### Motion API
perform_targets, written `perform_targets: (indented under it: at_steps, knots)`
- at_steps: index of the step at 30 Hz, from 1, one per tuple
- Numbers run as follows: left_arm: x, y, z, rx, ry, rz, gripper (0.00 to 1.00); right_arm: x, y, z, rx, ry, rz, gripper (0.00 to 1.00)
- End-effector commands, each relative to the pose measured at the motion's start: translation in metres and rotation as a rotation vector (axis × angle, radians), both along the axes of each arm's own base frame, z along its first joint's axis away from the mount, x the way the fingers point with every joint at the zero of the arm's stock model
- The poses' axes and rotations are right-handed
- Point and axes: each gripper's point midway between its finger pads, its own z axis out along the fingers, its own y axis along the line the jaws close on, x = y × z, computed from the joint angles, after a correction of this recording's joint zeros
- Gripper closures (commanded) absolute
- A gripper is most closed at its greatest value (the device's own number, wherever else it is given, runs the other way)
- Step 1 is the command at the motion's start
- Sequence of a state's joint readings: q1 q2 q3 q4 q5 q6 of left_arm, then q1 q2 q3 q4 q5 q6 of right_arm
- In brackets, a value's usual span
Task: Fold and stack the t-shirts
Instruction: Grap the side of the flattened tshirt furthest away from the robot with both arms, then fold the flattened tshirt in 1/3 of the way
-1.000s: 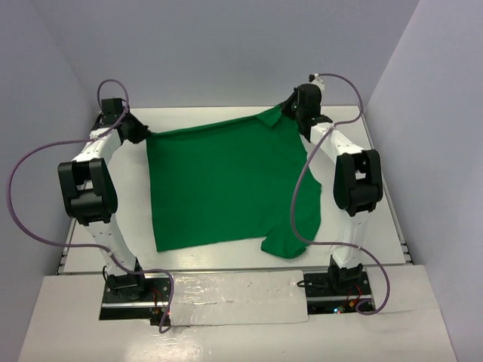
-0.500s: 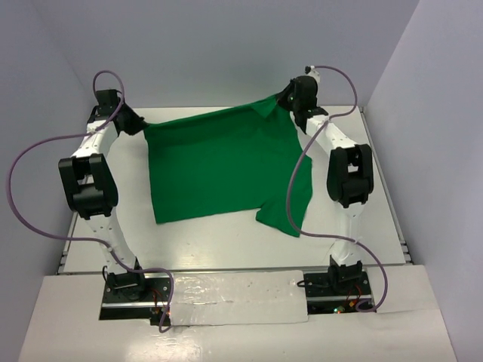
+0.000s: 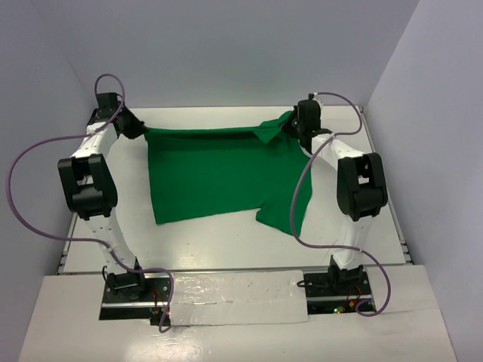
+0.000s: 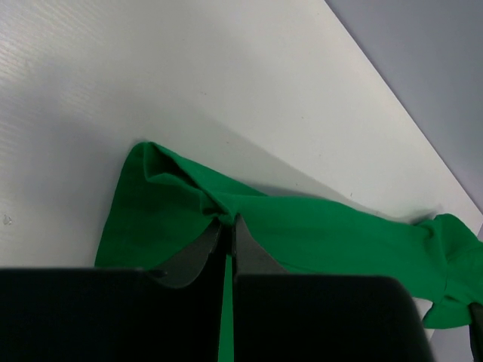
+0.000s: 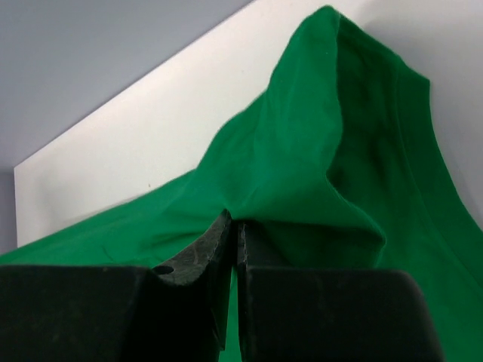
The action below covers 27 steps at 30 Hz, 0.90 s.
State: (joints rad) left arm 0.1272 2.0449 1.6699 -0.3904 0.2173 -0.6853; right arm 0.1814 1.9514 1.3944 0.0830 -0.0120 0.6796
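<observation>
The green t-shirt (image 3: 219,177) is spread over the far half of the counter (image 3: 219,245). Its far corners are pinched in the left gripper (image 4: 226,224) and the right gripper (image 5: 234,224) (each clamped tight on a fold of cloth). Both arms reach toward the back wall with elbows raised, and the far edge looks slightly lifted, though that is hard to judge from overhead.

A: Where does the t-shirt (image 3: 219,173) lie?
B: On the table (image 3: 226,253), centre. Left gripper (image 3: 141,131) at its ten o'clock corner, right gripper (image 3: 289,125) at one o'clock.
A: The sleeve (image 3: 283,215)?
B: Five o'clock, I think.
</observation>
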Motion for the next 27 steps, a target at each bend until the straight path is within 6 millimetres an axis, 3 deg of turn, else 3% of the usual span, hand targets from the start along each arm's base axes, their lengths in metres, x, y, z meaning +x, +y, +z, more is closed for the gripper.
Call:
perform_targets:
  at_steps: [1, 6, 14, 19, 23, 24, 26, 27]
  knots:
    - [0.019, 0.011, 0.008, 0.030, -0.051, -0.020, 0.90, -0.007, -0.008, 0.039, 0.032, -0.101, -0.045, 0.91]
    - [0.015, 0.010, -0.002, 0.032, -0.038, -0.023, 0.90, -0.029, -0.017, 0.033, 0.041, -0.104, -0.090, 0.91]
    - [0.000, 0.003, -0.009, -0.004, -0.031, -0.016, 0.90, -0.047, -0.021, 0.017, 0.039, -0.071, -0.103, 0.91]
    - [-0.021, -0.002, -0.005, -0.035, -0.043, 0.002, 0.90, -0.062, -0.024, 0.005, 0.043, -0.040, -0.112, 0.91]
    - [-0.044, -0.011, -0.015, -0.071, -0.016, 0.018, 0.89, -0.076, -0.025, -0.008, 0.049, -0.007, -0.111, 0.91]
    - [-0.048, -0.011, -0.015, -0.072, -0.007, 0.029, 0.87, -0.078, -0.025, -0.011, 0.051, 0.004, -0.112, 0.87]
    - [-0.064, -0.013, -0.026, -0.087, 0.071, 0.056, 0.74, -0.087, -0.024, -0.020, 0.054, 0.033, -0.105, 0.78]
    - [-0.077, -0.014, -0.037, -0.084, 0.114, 0.074, 0.43, -0.092, -0.023, -0.025, 0.052, 0.051, -0.104, 0.57]
